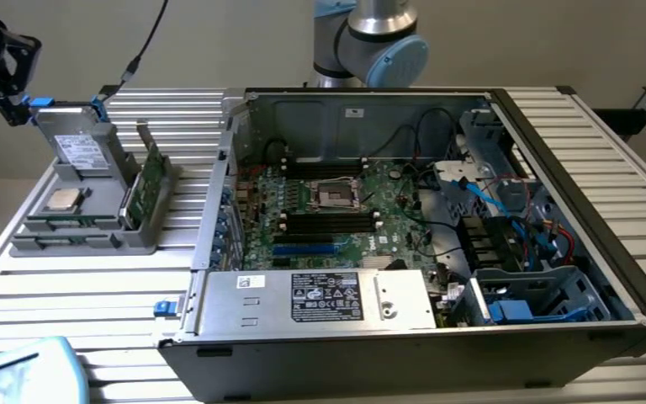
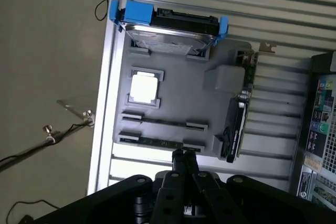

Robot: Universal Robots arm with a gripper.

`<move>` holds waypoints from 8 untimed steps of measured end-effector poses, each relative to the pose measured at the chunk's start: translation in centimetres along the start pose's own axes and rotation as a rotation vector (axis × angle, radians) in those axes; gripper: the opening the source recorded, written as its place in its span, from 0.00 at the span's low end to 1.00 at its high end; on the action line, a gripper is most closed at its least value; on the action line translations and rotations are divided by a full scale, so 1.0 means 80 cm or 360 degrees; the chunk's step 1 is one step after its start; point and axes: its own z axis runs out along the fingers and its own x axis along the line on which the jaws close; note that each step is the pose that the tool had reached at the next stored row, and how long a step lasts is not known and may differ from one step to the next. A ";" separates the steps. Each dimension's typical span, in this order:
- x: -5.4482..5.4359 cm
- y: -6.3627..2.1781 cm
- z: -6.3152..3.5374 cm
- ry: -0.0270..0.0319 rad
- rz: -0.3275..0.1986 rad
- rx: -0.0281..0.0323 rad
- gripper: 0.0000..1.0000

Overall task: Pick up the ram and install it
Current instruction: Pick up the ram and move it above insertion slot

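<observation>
The ram point(image 2: 157, 142) is a thin green stick lying in the outermost slot of a grey holder tray point(image 2: 184, 98), on the side away from the hard drive. The exterior view shows the ram point(image 1: 65, 242) at the tray's near end. My gripper point(image 2: 184, 155) is shut with nothing between its fingers, and its tips point down near the ram's end of the tray. In the exterior view the gripper point(image 1: 11, 109) hangs high above the table at the far left, over the tray's near end.
The tray also holds a hard drive with blue brackets point(image 2: 168, 27), a square silver processor point(image 2: 143, 88) and an upright card point(image 2: 239, 124). An open computer case point(image 1: 592, 210) fills the exterior view's right, with black memory slots point(image 1: 323, 220) on its motherboard. Loose cables point(image 2: 63, 129) lie beyond the table edge.
</observation>
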 end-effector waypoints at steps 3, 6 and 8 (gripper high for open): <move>0.000 0.000 0.001 0.00068 -0.0076 -0.00027 0.11; 0.000 0.000 0.001 0.00142 -0.0157 -0.00050 0.11; 0.000 0.000 0.001 0.00198 -0.0213 -0.00065 0.11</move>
